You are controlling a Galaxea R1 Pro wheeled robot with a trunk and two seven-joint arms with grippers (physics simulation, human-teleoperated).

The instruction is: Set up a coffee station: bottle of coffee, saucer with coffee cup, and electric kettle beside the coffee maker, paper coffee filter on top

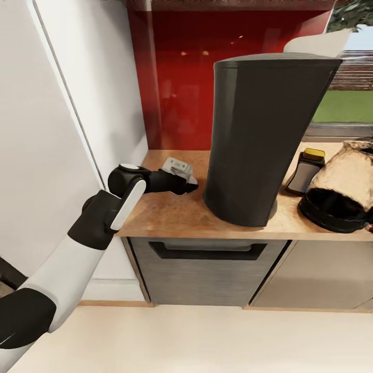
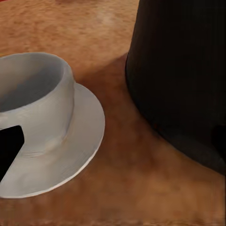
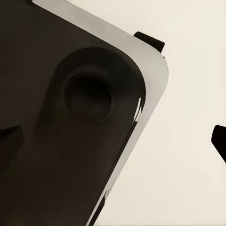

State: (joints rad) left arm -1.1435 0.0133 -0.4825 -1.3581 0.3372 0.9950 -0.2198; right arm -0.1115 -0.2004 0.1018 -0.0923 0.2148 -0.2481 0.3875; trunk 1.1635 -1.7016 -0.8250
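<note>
**Left arm at the cup and saucer beside the coffee maker**

In the head view the left arm reaches from the lower left over the kitchen countertop (image 1: 171, 215), a light wood-coloured worktop with a dark grey drawer front (image 1: 207, 269) below it. The left gripper (image 1: 189, 182) sits low over the counter, just left of the coffee maker (image 1: 259, 140), which stands tall and dark near the middle of the worktop with a white piece showing behind its top edge. The gripper's fingers are spread wide: its tips are hidden behind the wrist here, but the left wrist view shows a dark finger (image 2: 9, 150) at each side edge of the picture, the left one overlapping the cup's side.

The left wrist view shows the coffee cup (image 2: 35, 99) standing upright on the saucer (image 2: 82, 141); both are white, and the saucer lies flat on the wood surface near the round black base of the coffee maker (image 2: 181, 75), a strip of bare counter between them.

To the right of the coffee maker in the head view stands the bottle of coffee (image 1: 305, 171), dark with a yellow cap, on the counter close to the machine. Just beside it, further right, is the electric kettle (image 1: 344, 189), textured glass with a black base, partly cut by the picture's edge.

A glossy red backsplash (image 1: 176, 77) rises behind the counter, with a white wall panel (image 1: 57, 103) to its left.

The right wrist view shows a dark rounded robot part with a grey rim (image 3: 80, 117) against a pale floor (image 3: 188, 141); the right gripper's state cannot be told.
</note>
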